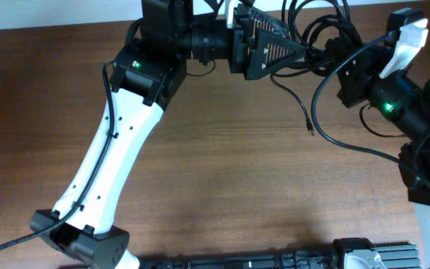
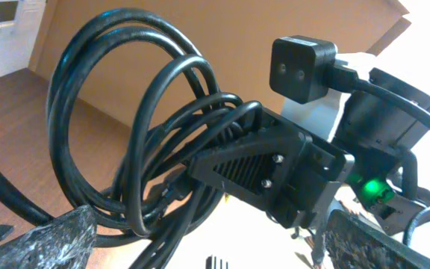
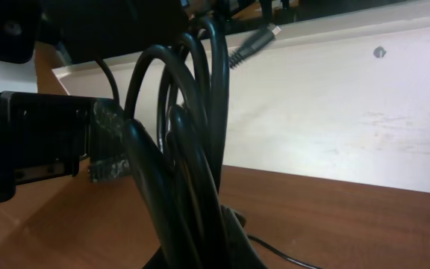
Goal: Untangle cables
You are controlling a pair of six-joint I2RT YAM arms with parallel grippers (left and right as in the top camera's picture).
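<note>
The bundle of thin black coiled cables (image 1: 321,28) is held up above the brown wooden desk (image 1: 215,172), near its far edge and between the two arms. The right gripper (image 2: 207,168) looks clamped on the bundle, with several strands running straight in under its black triangular finger. The left gripper (image 2: 207,235) faces it from the other side. Its textured fingers (image 2: 43,239) are spread wide, and the lower strands pass between them unpinched. The loops stand roughly upright, rising above both grippers. One loose strand (image 1: 293,93) drops from the knot toward the near side and ends in a small plug (image 1: 310,130) hanging above the desk. The right arm's own camera cable sweeps off toward its base. The plug end hangs nearer the right gripper, but I judge the left better placed to draw a loop clear. The close crowding of the two grippers is the main obstruction.
</note>
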